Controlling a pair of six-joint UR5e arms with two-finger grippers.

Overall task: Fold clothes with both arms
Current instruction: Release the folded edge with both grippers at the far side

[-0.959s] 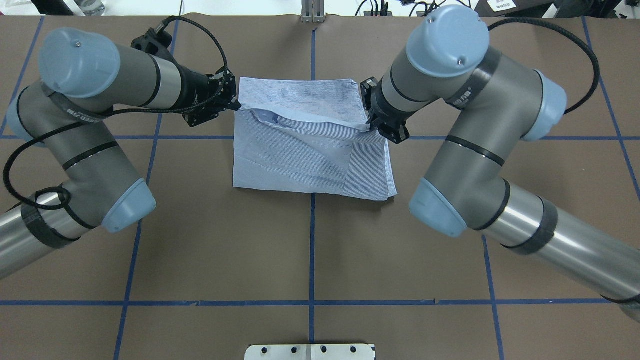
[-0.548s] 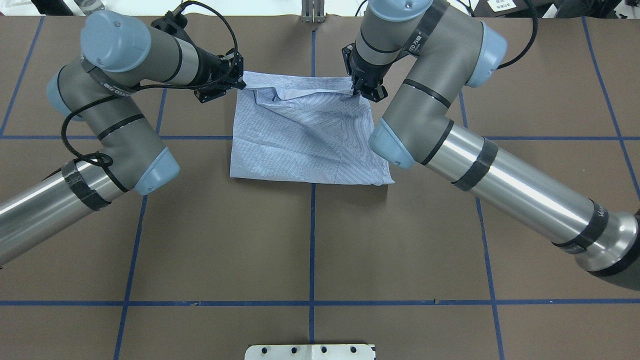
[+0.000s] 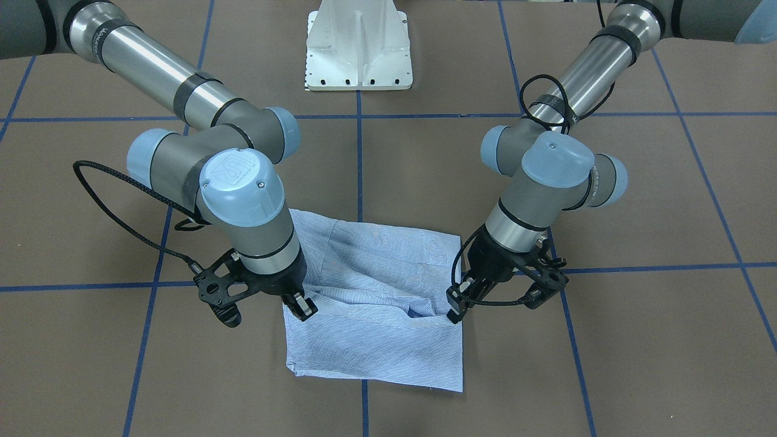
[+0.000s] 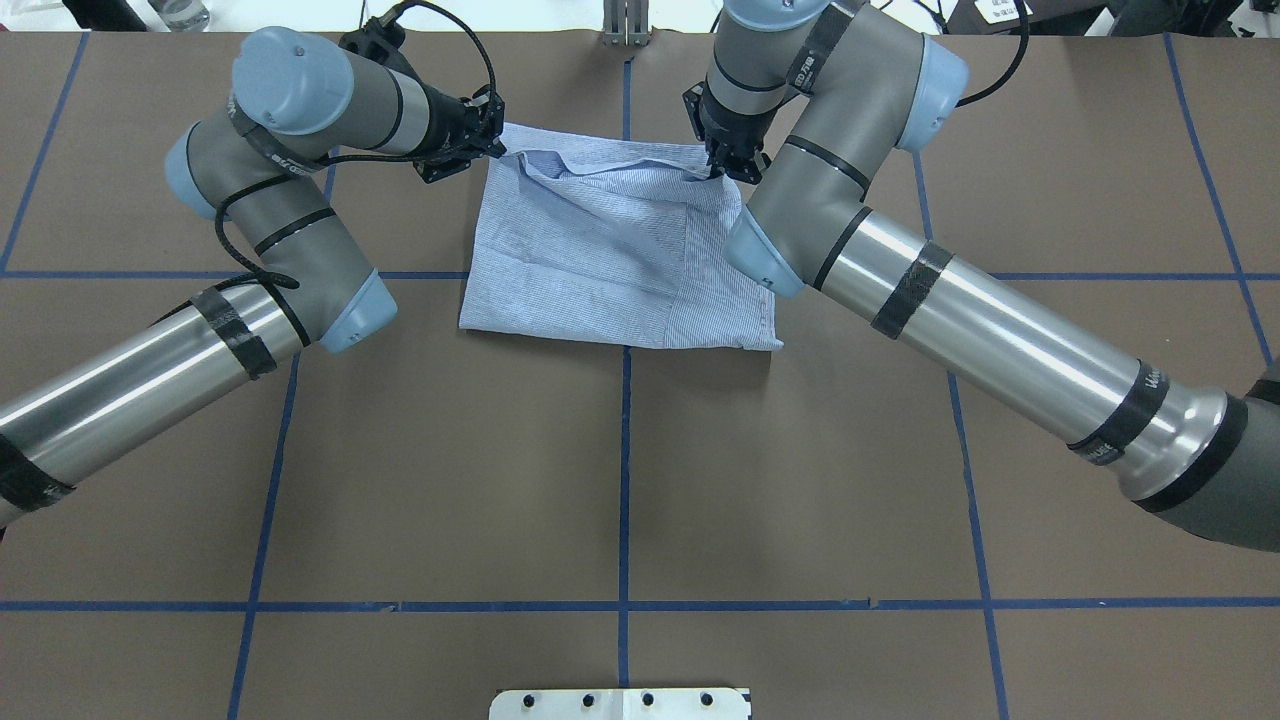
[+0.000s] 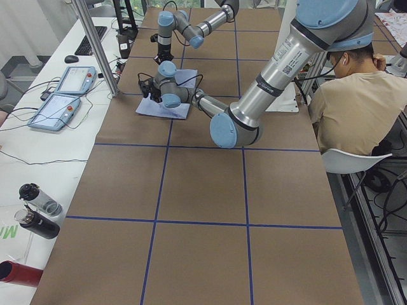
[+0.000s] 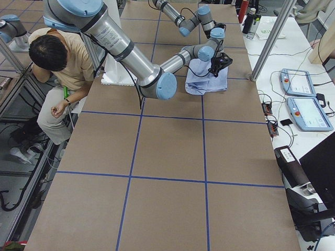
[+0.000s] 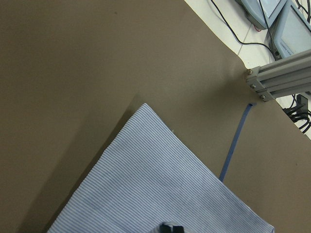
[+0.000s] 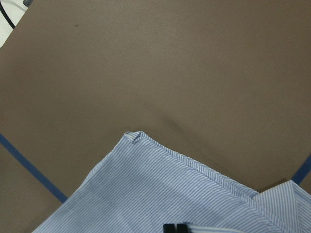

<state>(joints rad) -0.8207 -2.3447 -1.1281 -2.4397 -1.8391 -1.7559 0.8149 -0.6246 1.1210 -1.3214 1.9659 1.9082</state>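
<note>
Folding is under way, by my reading: the shirt (image 4: pixel 600 250) lies as a rough rectangle on the desk (image 4: pixel 620 480), at 12 o'clock from the desk's middle in the overhead view, and both arms work its far end at once. The left pincer (image 4: pixel 497 150) sits at the shirt's 11 o'clock corner and the right pincer (image 4: pixel 715 168) at its 1 o'clock corner, with the near hem lying flat at 6 o'clock.

Each pincer is clenched on the shirt's upper layer. In the left wrist view the fingertips (image 7: pixel 167 228) sit pressed together on striped cloth, with a free corner of the shirt spread on the desk beyond them. The right wrist view shows the same: the fingertips (image 8: pixel 170 228) meet with no gap, and a hemmed corner lies past them. From the front camera the cloth between the two grips looks slack and rumpled, and a smoother panel lies beyond it toward that camera, so the layer seems held a little off the desk rather than pressed down. How many layers each pinch takes I cannot tell.

The next move, as I judge it, calls for both arms to travel together at the same height, so the held edge comes down straight. The slack in the middle could crease otherwise. Only then should the grips let go.
</note>
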